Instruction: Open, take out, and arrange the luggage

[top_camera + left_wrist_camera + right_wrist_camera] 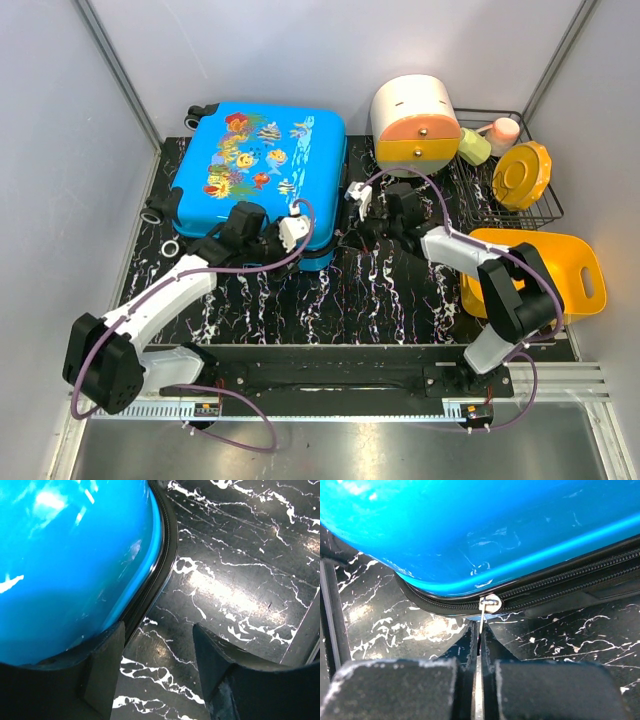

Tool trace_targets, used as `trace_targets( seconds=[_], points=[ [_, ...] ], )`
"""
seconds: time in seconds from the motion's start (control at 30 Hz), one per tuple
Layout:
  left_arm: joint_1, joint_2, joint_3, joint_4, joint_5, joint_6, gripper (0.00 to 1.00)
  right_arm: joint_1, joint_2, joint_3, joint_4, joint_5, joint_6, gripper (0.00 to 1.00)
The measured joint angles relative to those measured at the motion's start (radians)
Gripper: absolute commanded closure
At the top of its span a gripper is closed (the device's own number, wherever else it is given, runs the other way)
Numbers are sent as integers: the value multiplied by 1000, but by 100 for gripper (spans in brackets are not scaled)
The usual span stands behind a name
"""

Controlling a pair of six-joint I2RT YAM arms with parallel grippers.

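Now my right gripper is clenched on the zipper pull at a rounded right-side corner of the luggage, which lies flat and closed on the worktop. The zipper seam runs sideways from there. My left gripper hangs released beside the shell.

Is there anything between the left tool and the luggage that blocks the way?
Nothing visible. The open left tool sits right at the luggage corner, only bare table between its fingers. The right tool is shut on the zipper pull.

Overhead looks down; both wrists closely face luggage.
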Motion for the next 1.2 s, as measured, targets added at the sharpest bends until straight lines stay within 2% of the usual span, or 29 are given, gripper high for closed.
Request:
trace_targets(
  seconds=[0.27,0.33,0.4,0.57,0.7,0.87,0.93,1.07,1.2],
  points=[
    [-54,55,27,33,-12,-87,38,63,-45,-84,135,152,216,100],
    [-62,76,52,27,-10,-107,23,69,-45,-93,165,177,262,100],
    [-62,86,83,-3,-2,-113,13,71,-47,-101,176,175,285,100],
    [12,74,261,-203,42,-100,5,41,-58,-109,169,126,308,100],
    [203,4,389,-329,39,-79,4,9,-64,-109,150,96,308,100],
    [602,15,589,-330,21,-82,6,-5,-66,-109,143,79,307,100],
    [711,47,637,-340,30,-66,8,-13,-66,-109,140,68,304,100],
    [853,187,761,-475,100,127,10,-35,-66,-87,107,42,281,100],
    [916,297,802,-603,120,379,9,-49,-64,-49,57,28,247,100]
  ],
)
